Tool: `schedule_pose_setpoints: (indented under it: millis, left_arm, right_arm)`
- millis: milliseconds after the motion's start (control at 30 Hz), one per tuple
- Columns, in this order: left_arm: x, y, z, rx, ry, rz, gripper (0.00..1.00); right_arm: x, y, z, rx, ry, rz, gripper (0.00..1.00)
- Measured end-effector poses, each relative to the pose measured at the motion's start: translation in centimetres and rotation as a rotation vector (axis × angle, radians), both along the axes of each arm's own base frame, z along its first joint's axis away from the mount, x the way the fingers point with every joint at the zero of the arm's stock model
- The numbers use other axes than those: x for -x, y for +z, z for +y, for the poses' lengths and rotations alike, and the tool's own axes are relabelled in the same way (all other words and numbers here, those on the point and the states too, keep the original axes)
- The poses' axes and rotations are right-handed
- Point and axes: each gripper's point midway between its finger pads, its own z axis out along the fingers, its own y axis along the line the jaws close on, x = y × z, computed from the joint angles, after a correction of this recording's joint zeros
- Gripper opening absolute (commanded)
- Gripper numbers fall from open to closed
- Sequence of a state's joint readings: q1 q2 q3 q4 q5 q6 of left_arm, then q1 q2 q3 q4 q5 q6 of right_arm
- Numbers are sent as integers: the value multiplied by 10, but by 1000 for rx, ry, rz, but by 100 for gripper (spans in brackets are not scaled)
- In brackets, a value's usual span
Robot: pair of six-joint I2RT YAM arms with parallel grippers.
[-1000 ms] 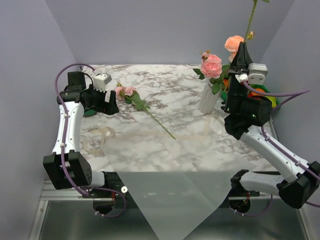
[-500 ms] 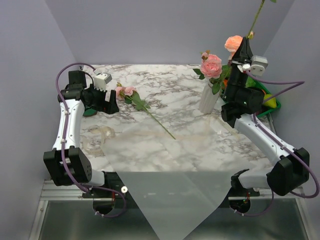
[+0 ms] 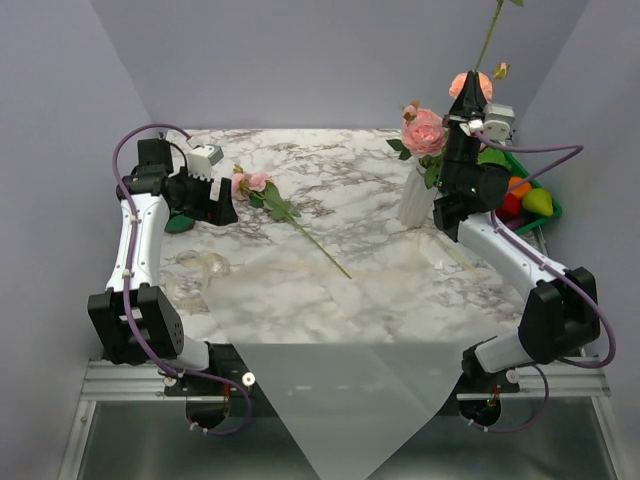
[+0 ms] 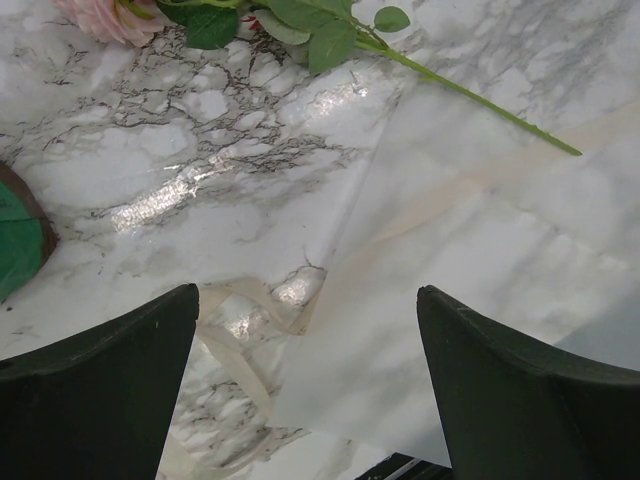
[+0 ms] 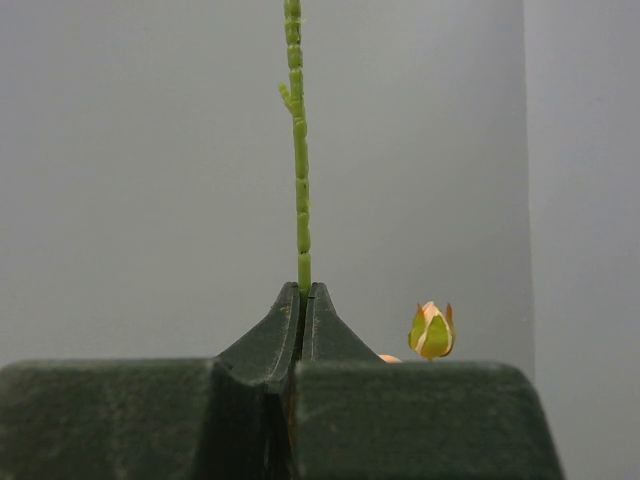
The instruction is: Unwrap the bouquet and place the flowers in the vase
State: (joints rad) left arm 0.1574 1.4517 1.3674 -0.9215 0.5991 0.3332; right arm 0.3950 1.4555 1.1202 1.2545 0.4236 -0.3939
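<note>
In the top view, the stem (image 3: 488,30) clamped in the right tool (image 3: 468,78) is cut off by the upper edge, and the peach rose (image 3: 456,86) is half hidden behind that tool. The vase (image 3: 413,205) rim is masked by leaves. In the left wrist view, the pink rose (image 4: 105,15) is cropped.

White-grey marble tabletop (image 3: 350,170) between plain lavender walls (image 3: 300,60).

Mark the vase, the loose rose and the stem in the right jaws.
vase (image 3: 413,205): top view, on its ribbed wall.
loose rose (image 3: 278,205): top view, on its leaves.
stem (image 5: 298,180): right wrist view, on the bare shaft, mid-height.
</note>
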Motion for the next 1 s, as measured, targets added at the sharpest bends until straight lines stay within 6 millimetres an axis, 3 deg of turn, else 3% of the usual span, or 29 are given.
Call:
schedule_pose_setpoints:
  millis: [333,667,1000]
  left_arm:
    - [-2,-7,2,3,4,20,99]
    - [-3,-7,2,1,3,15,99]
    - [-3,-7,3,-1,1,14,99]
  right_arm:
    - [-10,-16,7,37,4,20,1]
    - [-22,-75,11,82,8,142,1]
    - [-21,-97,11,90,17,185,1]
